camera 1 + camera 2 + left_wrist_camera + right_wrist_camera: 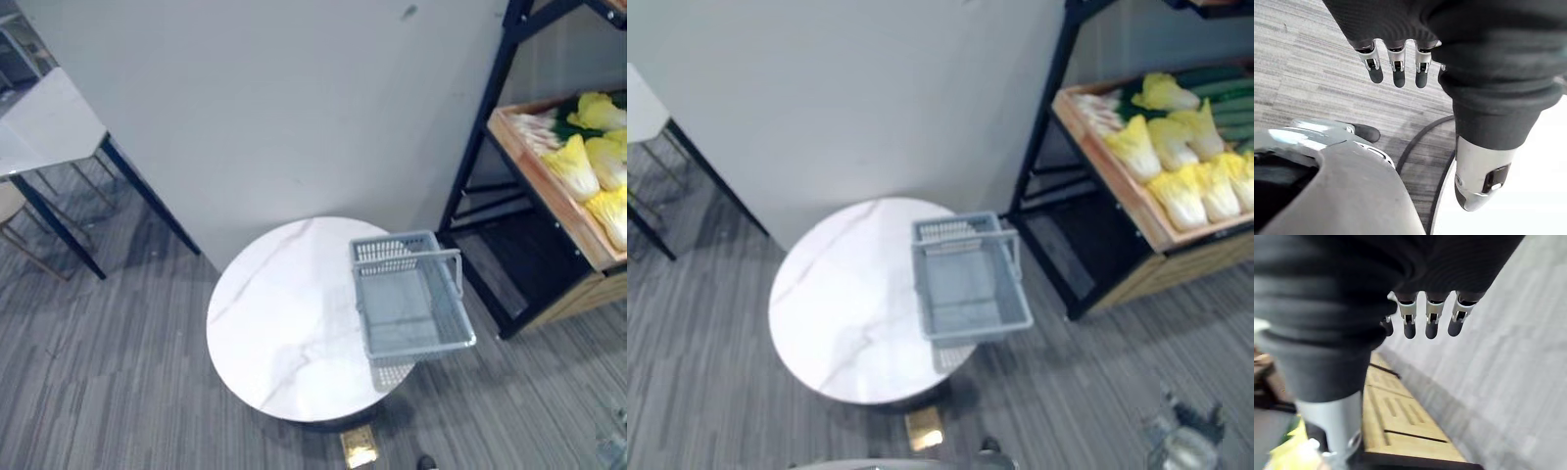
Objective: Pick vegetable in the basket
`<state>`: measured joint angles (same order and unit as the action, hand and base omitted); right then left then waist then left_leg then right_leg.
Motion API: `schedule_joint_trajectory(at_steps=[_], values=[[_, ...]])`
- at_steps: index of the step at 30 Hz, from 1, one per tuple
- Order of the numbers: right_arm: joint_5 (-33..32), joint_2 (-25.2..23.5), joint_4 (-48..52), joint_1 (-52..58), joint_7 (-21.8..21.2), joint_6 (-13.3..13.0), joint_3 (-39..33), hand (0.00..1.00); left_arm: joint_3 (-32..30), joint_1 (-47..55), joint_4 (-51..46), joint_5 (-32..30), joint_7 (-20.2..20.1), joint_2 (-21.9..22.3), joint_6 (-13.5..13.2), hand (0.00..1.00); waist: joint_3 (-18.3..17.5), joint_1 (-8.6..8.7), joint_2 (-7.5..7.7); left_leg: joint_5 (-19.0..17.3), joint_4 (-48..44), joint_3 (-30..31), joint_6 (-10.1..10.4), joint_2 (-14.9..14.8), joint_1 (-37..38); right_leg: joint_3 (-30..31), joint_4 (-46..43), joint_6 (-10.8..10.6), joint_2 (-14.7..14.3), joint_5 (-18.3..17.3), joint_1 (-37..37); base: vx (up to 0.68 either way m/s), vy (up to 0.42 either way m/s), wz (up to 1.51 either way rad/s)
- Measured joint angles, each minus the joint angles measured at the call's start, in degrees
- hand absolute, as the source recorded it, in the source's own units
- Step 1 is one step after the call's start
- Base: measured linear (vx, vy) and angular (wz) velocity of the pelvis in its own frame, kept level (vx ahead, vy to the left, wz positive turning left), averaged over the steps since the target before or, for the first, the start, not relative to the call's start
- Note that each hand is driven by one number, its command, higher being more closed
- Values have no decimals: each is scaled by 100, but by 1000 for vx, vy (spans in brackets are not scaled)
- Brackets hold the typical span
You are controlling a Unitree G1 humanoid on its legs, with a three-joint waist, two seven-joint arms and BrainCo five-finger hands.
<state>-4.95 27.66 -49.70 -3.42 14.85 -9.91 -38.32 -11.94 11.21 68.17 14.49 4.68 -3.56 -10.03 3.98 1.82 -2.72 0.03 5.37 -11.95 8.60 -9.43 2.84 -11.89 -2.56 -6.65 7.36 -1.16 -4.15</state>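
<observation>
My left hand (1399,66) hangs released, fingers straight and holding nothing, with carpet (1312,63) past the tips. My right hand (1432,318) is just as slack and empty, and past it I see the pale wooden side of the crate (1396,416) close by.

From my head, the grey basket (394,253) sits empty on the round white table (284,313), at the table's 3 o'clock edge, its long axis running roughly 12 to 6. The vegetables are not in it yet: yellow cabbages (1181,196) lie in the crate on the black shelf (480,147), at about 2 o'clock from the basket and well apart from it.

So I judge the reach goes to my right, and my right hand is the nearer 1.

The right eye view takes in more of the crate, with long green vegetables (1225,103) behind the cabbages. The left wrist view gives me floor, nothing of the crate.
</observation>
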Motion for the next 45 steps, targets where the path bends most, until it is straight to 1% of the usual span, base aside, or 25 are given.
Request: schedule_joint_trajectory(at_steps=[1, 2, 3, 4, 5, 6, 7, 8, 9, 10, 11, 12, 14, 17, 20, 23, 24, 25, 29, 32, 36, 38, 40, 43, 45], values=[[293, 124, 612, -35, 127, -12, 307, 0, 113, 5, -10, -1, -4, -38, -17, 0, -2, 10, 0, 5, 0, -4, -8, 9, -83, 42, 32, -19, 0, 35, -69, -62, 7, -20], [464, 189, 857, -94, 158, -13, 452, 0, 174, 10, -27, -1, -6, -52, -31, 0, 0, 24, 2, 11, 0, -4, -16, 14, -85, 50, 59, -27, 0, 60, -84, -55, -2, -10], [812, 344, 1235, -243, 221, -34, 782, 0, 307, 27, -46, -2, -13, -93, -68, 0, 4, 69, 10, 20, 0, -6, -27, 20, -171, 77, 72, -36, 3, 85, -149, -31, -3, -4], [1061, 502, 1553, -432, 221, -56, 1138, 0, 405, 23, -62, -1, -25, -129, -70, 0, 33, 101, 20, 29, 0, -3, -30, 25, -189, 85, 71, -35, 6, 101, -191, -25, -4, -4], [1194, 582, 1668, -511, 213, -68, 1314, 0, 449, 24, -78, -2, -32, -142, -70, 0, 53, 103, 27, 30, 0, -5, -30, 26, -197, 92, 66, -34, 6, 105, -210, 0, 0, 0], [1385, 760, 1907, -641, 137, -116, 1714, 0, 515, 25, -107, -2, -58, -171, -70, 0, 62, 99, 35, 34, 0, -1, -30, 27, -254, 96, 56, -33, 6, 113, -264, 0, 0, 0], [1415, 922, 2116, -769, 56, -175, 2135, 0, 558, 16, -132, -2, -64, -185, -71, 0, 111, 90, 43, 37, -1, 7, -31, 30, -268, 90, 60, -13, 7, 134, -273, 0, 0, 0], [1462, 987, 2207, -835, -21, -203, 2315, 0, 561, 17, -160, -1, -69, -188, -69, 0, 137, 85, 48, 37, -1, 9, -31, 30, -269, 88, 60, -13, 7, 134, -273, 37, -11, 3], [1636, 1131, 2369, -975, -190, -270, 2727, 0, 622, 16, -221, -2, -87, -208, -68, 0, 175, 53, 38, 37, -1, 18, -31, 31, -272, 74, 57, -7, 8, 163, -272, 35, -8, 2], [1671, 1301, 2519, -1116, -385, -330, 3213, 0, 712, 5, -250, -2, -111, -236, -70, 0, 236, 13, 47, 37, -2, 22, -31, 33, -274, 61, 60, -5, 8, 166, -271, 37, -8, 1], [1756, 1358, 2593, -1190, -453, -343, 3401, 0, 730, -22, -274, -2, -119, -246, -69, 0, 252, -22, 18, 38, -2, 25, -31, 36, -274, 55, 60, -5, 10, 167, -270, 0, 0, 0], [1859, 1432, 2665, -1336, -582, -360, 3686, 0, 757, -38, -309, -1, -125, -258, -70, 0, 307, -49, 45, 38, -2, 38, -32, 41, -291, 34, 62, -5, 15, 167, -275, 31, -8, 9], [1863, 1467, 2683, -1724, -815, -469, 4234, 0, 792, -50, -342, 5, -155, -294, -69, 0, 369, -49, 63, 54, -4, 173, -52, 56, -371, -62, 66, -5, 39, 167, -276, 32, -5, 23], [1863, 1502, 2683, -2355, -937, -470, 4813, 0, 829, -68, -390, 6, -166, -315, -66, 0, 481, -225, 104, 60, -5, 186, -59, 118, -380, -71, 64, -7, 99, 170, -271, 36, 12, 9], [1864, 1514, 2677, -2971, -1041, -470, 5349, 0, 827, -80, -452, 19, -161, -339, -68, 0, 604, -263, 158, 76, -20, 211, -84, 185, -402, -79, 66, -35, 168, 188, -269, 12, 21, 6], [1872, 1514, 2614, -3300, -1043, -454, 5560, 0, 825, -107, -488, 41, -131, -362, -68, 0, 713, -294, 207, 77, -93, 332, -86, 230, -501, -118, 97, -64, 221, 231, -276, -24, 14, 13], [1884, 1514, 2552, -3427, -1043, -447, 5671, 0, 820, -117, -490, 45, -112, -365, -69, 0, 741, -333, 240, 82, -109, 352, -93, 246, -553, -156, 135, -70, 238, 247, -279, -31, 5, 12], [2043, 1512, 2433, -3586, -1044, -446, 5765, 0, 818, -149, -493, 47, -102, -374, -71, 0, 805, -372, 261, 85, -149, 387, -97, 253, -589, -171, 165, -66, 242, 287, -275, -36, 3, 12], [2085, 1508, 2071, -4030, -1050, -376, 6106, 0, 815, -200, -496, 83, -82, -382, -93, 0, 883, -416, 292, 145, -148, 500, -174, 281, -756, -257, 169, -57, 267, 355, -381, -57, 0, 13], [2092, 1502, 1805, -4223, -1065, -300, 6166, 0, 808, -261, -498, 102, -66, -390, -113, 0, 1025, -465, 313, 189, -142, 517, -188, 305, -784, -260, 217, -56, 279, 420, -384, -69, 4, 2], [2315, 1505, 1473, -4367, -1224, -264, 6394, 0, 808, -266, -502, 101, -47, -399, -128, 0, 1082, -438, 336, 323, -16, 634, -201, 320, -874, -336, 239, -60, 280, 450, -460, -59, 0, 11], [2325, 1504, 1356, -4452, -1287, -266, 6473, 0, 808, -308, -505, 100, -46, -404, -136, 0, 1185, -451, 343, 349, 3, 641, -214, 320, -880, -336, 245, -59, 277, 476, -471, -17, -3, 2], [2515, 1504, 1219, -4524, -1295, -266, 6580, 0, 815, -319, -539, 100, -44, -412, -137, 0, 1234, -457, 354, 356, 3, 644, -223, 326, -880, -335, 245, -61, 283, 482, -472, 0, 0, 0], [2551, 1501, 967, -4570, -1295, -271, 6597, 0, 824, -354, -551, 99, -43, -427, -156, 0, 1298, -508, 377, 356, 3, 650, -223, 330, -889, -338, 250, -61, 283, 482, -478, 0, 0, 0], [2685, 1501, 810, -4662, -1292, -259, 6596, 0, 834, -411, -548, 98, -41, -434, -156, 0, 1349, -511, 374, 361, 2, 658, -231, 336, -926, -343, 249, -61, 288, 482, -516, 0, 0, 0]])
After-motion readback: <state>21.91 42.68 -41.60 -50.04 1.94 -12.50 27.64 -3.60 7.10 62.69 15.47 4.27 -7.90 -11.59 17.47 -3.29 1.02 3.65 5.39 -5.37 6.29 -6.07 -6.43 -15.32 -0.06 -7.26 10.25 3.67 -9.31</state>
